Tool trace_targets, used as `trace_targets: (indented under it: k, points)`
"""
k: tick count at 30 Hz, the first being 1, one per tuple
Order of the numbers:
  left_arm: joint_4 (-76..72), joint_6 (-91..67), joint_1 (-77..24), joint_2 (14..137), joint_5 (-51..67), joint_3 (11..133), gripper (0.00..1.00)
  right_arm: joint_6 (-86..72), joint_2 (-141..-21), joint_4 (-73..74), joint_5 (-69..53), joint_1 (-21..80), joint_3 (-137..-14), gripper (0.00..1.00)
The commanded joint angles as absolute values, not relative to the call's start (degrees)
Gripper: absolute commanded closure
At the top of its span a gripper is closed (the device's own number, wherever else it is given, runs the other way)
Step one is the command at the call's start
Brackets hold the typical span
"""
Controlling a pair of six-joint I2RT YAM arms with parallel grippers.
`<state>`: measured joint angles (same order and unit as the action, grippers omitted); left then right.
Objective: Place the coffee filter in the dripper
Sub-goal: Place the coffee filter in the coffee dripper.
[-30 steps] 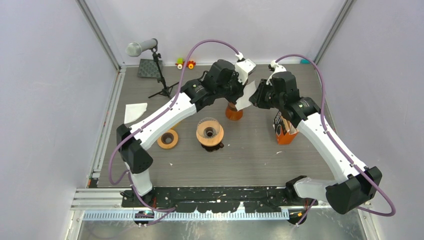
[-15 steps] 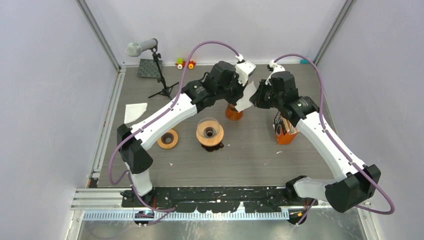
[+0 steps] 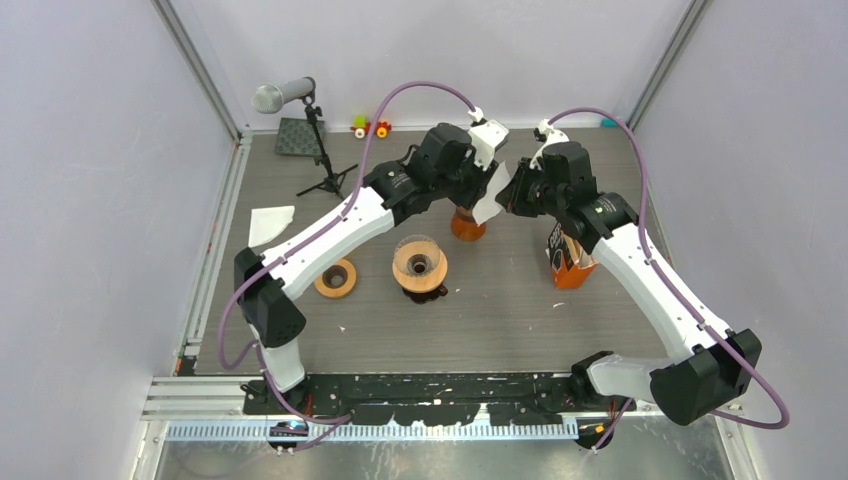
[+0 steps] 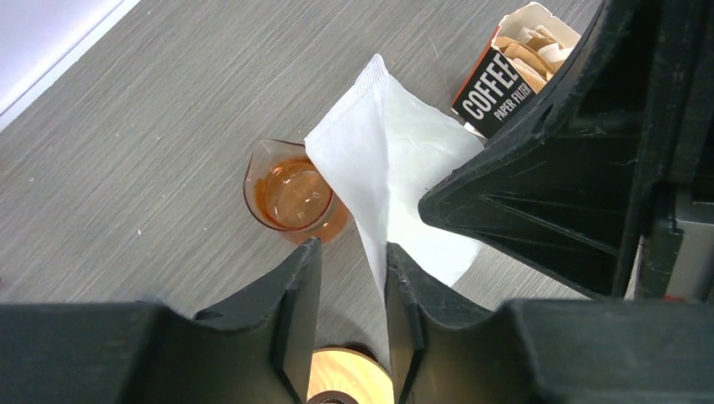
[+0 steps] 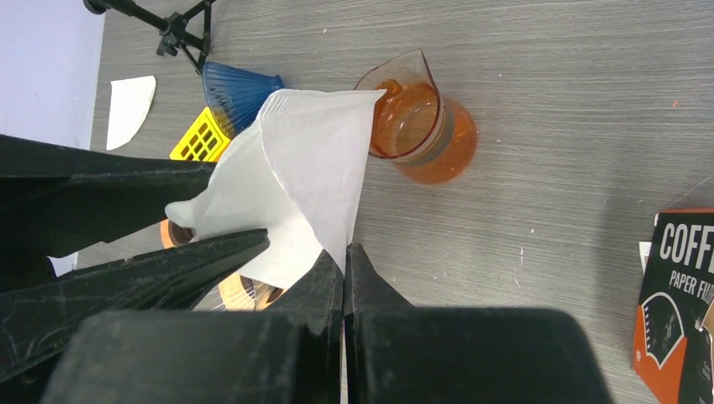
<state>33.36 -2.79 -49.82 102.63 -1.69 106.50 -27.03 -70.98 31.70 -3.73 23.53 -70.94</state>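
Note:
A white paper coffee filter [image 3: 489, 205] hangs in the air between my two grippers, above the orange glass server [image 3: 466, 224]. My right gripper [image 5: 343, 251] is shut on the filter's [image 5: 311, 160] lower corner. My left gripper [image 4: 354, 246] is open, and the filter's [image 4: 396, 160] edge lies against the inner face of its right finger [image 4: 404, 278] with a gap on the other side. The dripper [image 3: 420, 262], clear glass with a wooden collar, stands on the table in front of the server and nearer my bases; nothing is in it.
A coffee filter box [image 3: 567, 262] stands at the right under my right arm. A wooden ring [image 3: 336, 277] lies left of the dripper. A loose filter [image 3: 270, 222] and a microphone stand [image 3: 312, 135] are at the left. A blue cone [image 5: 240, 88] sits beside a yellow piece [image 5: 200, 136].
My left jaws have opened off the filter while my right jaws closed on it. Both arms have barely moved.

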Motion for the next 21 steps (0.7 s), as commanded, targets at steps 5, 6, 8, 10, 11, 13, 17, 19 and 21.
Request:
trace_targets:
  k: [5,6,8,10,11,13,17,19,21]
  points:
    - [33.1,-4.8,-50.0,102.7,-2.6,108.4,0.55,-28.4,-69.3,29.5,-4.1,23.7,-72.8,1.0]
    - [33.1,-5.1,-50.0,102.9,-2.6,108.5,0.54,-28.5,-69.3,29.5,-4.2,23.8,-72.7,1.0]
    - [33.3,-5.3,-50.0,103.1,-2.7,108.9,0.52,-28.6,-69.4,29.4,-4.3,23.7,-72.7,1.0]
    - [33.5,-5.4,-50.0,103.3,-3.0,109.3,0.51,-28.9,-69.4,29.4,-4.6,23.8,-72.5,0.99]
    - [33.6,-5.3,-50.0,103.4,-3.4,109.3,0.5,-29.0,-69.4,29.3,-4.8,23.8,-72.4,0.99]
    - [33.6,-5.0,-50.0,103.5,-4.7,109.4,0.49,-29.3,-69.2,29.2,-5.1,23.8,-72.4,0.99]
    - [33.2,-3.9,-50.0,103.5,-7.1,108.7,0.47,-30.3,-68.9,29.2,-5.8,23.7,-72.5,1.0]
    - [32.8,-3.6,-50.0,103.2,-7.8,108.3,0.46,-30.5,-68.9,29.4,-6.0,23.6,-72.4,0.99]
    - [32.8,-3.6,-50.0,103.2,-7.6,108.2,0.45,-30.7,-69.0,29.3,-6.3,23.5,-72.4,1.0]
